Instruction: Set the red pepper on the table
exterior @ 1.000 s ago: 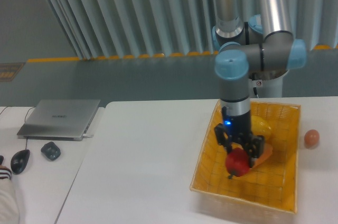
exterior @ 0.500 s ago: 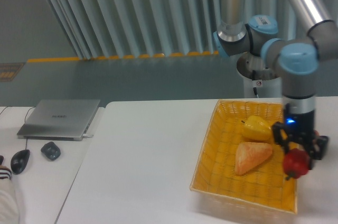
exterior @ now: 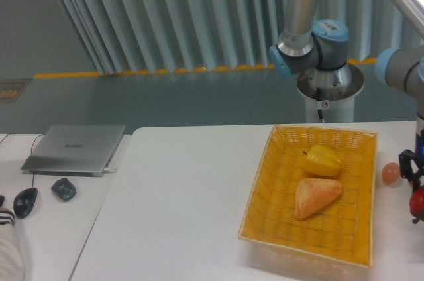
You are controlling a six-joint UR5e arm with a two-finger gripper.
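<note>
We note a smooth white table [exterior: 179, 208], a rough woven basket [exterior: 265, 195], a glossy yellow pepper [exterior: 322, 160], a matt metal-look laptop [exterior: 76, 148] at left, and a glossy red pepper [exterior: 418, 203] at the right edge.

Gripper [exterior: 417, 191] & red pepper [exterior: 418, 203] at its tips are cut off by right frame edge, so jaw state & grip can't be told.

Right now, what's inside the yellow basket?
Inside the yellow basket lie a yellow pepper and an orange wedge-shaped piece. The basket floor directly under them is covered. The red pepper is outside, at the frame's right edge.
</note>
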